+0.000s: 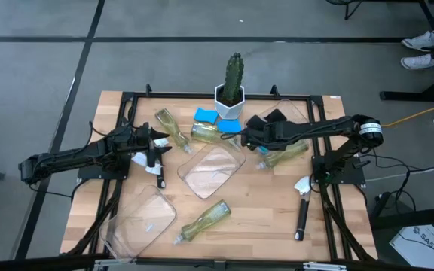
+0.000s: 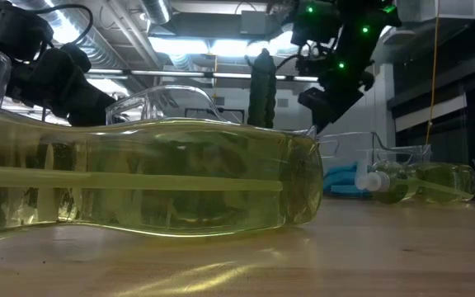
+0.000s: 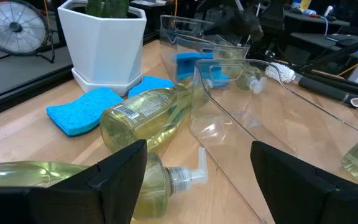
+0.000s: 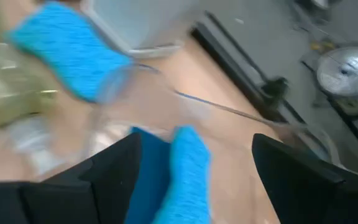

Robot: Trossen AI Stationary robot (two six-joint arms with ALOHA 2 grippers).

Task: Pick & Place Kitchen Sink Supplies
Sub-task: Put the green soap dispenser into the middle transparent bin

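Near table [image 1: 96, 218] edge: bottle [image 1: 206, 220] lying flat, clear tray [image 1: 143, 222] beside it, brush [image 1: 302, 207] at right. Centre: second tray [image 1: 211, 172]. Left gripper [image 1: 159, 144] over left-centre, jaws wide apart, holding nothing; bottle [image 3: 145, 115] and blue sponge [image 3: 82, 109] lie ahead, another brush [image 1: 160, 175] just below. Right gripper [image 1: 244, 138] over tray rim by cactus [image 1: 233, 79]; jaws apart, blue sponge [image 4: 185, 171] below them, nothing held. Further bottle [image 1: 285, 156] under right arm.

Grey floor [image 1: 36, 68] with dark seams, ceiling lights [image 2: 213, 45], exposed ducts [image 2: 122, 37], floor fan [image 3: 14, 28]
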